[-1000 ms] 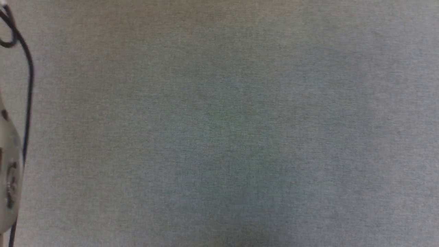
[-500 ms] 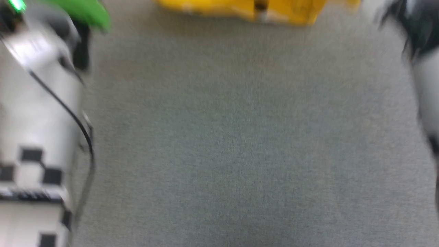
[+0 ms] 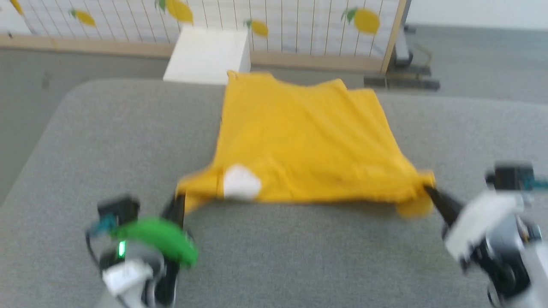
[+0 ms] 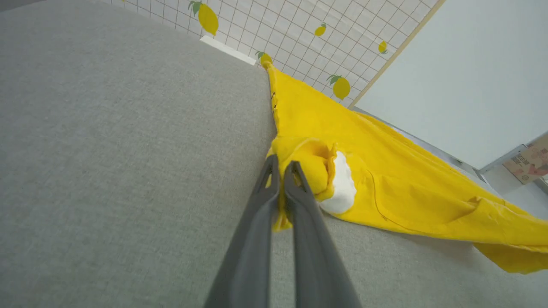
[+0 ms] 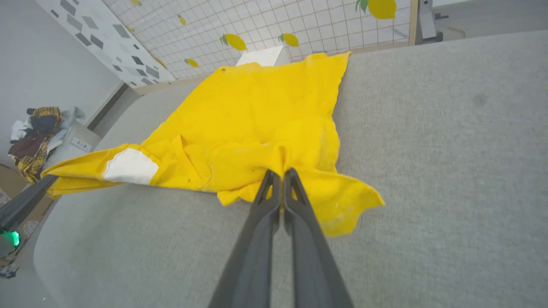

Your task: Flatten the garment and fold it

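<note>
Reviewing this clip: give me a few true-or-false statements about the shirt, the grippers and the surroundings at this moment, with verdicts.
1. The left gripper and the right gripper are each shut on the near edge of the shirt. True.
2. The shirt is folded in half. False: it lies spread out, bunched only at the gripped ends.
3. A white patch shows on the shirt close to the left gripper. True.
4. The shirt lies on a wooden table. False: it lies on a grey fabric surface.
5. A white box stands beyond the surface's far edge. True.
</note>
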Robot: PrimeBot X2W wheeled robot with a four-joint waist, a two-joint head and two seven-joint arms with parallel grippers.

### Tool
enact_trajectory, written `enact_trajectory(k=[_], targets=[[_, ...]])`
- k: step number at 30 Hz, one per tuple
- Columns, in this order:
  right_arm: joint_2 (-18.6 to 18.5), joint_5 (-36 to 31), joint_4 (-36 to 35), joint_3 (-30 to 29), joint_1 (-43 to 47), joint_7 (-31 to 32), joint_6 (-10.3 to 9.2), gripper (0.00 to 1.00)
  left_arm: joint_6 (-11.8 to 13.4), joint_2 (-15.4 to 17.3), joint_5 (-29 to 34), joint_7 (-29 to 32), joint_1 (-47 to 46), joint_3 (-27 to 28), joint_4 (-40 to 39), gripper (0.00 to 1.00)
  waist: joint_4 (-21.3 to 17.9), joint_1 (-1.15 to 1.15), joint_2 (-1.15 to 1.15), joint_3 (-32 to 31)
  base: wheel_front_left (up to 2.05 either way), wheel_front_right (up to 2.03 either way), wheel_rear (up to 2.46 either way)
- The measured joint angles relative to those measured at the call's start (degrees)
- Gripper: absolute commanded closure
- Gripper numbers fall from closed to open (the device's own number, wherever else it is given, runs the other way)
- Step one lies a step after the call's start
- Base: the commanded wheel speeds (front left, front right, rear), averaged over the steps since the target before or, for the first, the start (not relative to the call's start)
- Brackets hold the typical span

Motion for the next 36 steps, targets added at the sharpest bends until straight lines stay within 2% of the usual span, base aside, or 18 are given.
enact_trajectory(k=[5, 12, 15, 18, 24, 29, 32, 33, 34, 35, 36], targets=[[2.53, -1.75, -7.69, -5.42, 13.08, 6.32, 0.00, 1.00, 5.22, 0.97, -2.71, 3.57, 13.91, 1.74, -8.04, 1.00, -0.46, 0.00, 0.00, -3.40, 0.00, 0.00, 0.00], [5.08, -5.80, -17.11, -8.97, 22.75, 17.60, 0.00, 1.00, 13.13, 3.28, -3.80, 8.21, 25.38, 3.76, -16.58, 1.00, -2.11, 0.00, 0.00, -4.84, 0.00, 0.00, 0.00], [5.28, -8.32, -20.07, -9.88, 23.79, 21.57, 0.00, 1.00, 16.01, 6.34, 0.05, 10.38, 26.26, 1.82, -17.91, 1.00, -2.34, 0.00, 0.00, -4.92, 0.00, 0.00, 0.00], [4.37, -11.16, -22.02, -7.73, 23.39, 25.81, 0.00, 1.00, 18.20, 8.82, 4.50, 13.43, 25.87, -0.90, -17.70, 1.00, -2.36, 0.00, 0.00, -4.50, 0.00, 0.00, 0.00], [0.11, -16.96, -19.58, 3.04, 17.27, 32.71, 0.00, 1.00, 20.20, 8.37, 5.71, 14.73, 23.48, -1.78, -16.48, 1.00, -2.59, 0.01, 0.00, -3.42, 0.00, 0.00, 0.00], [-1.00, -19.06, -12.36, 10.39, 13.60, 36.84, 0.01, 1.00, 20.03, 7.54, 5.67, 13.54, 22.17, -1.79, -15.39, 1.00, -2.45, 0.00, 0.00, -2.35, 0.00, 0.00, 0.00], [-1.03, -19.79, -8.66, 11.94, 12.51, 37.10, 0.01, 1.00, 19.42, 6.98, 5.38, 12.76, 21.14, -1.83, -14.91, 1.00, -2.03, 0.00, 0.00, -1.63, 0.00, 0.00, 0.00], [-1.07, -20.17, -8.09, 12.28, 12.21, 36.53, 0.01, 0.92, 19.22, 6.87, 5.33, 12.72, 20.89, -1.86, -14.74, 1.00, -1.87, 0.00, 0.00, -1.48, 0.00, 0.00, 0.00], [-0.75, -19.97, -7.50, 12.00, 11.89, 35.62, 0.01, 0.65, 19.02, 6.72, 5.23, 12.48, 20.69, -1.90, -14.62, 1.00, -1.69, 0.01, 0.00, -1.33, 0.00, 0.00, 0.00], [-0.42, -19.69, -7.06, 11.80, 11.70, 34.85, 0.01, 0.00, 18.84, 6.54, 5.16, 12.09, 20.58, -1.87, -14.59, 1.00, -1.57, 0.01, 0.00, -1.19, 0.00, 0.00, 0.00], [-0.29, -19.58, -6.95, 11.79, 11.57, 34.20, 0.01, 0.00, 18.78, 6.47, 5.17, 11.98, 20.53, -1.88, -14.57, 1.00, -1.53, 0.00, 0.00, -1.07, 0.00, 0.00, 0.00]])
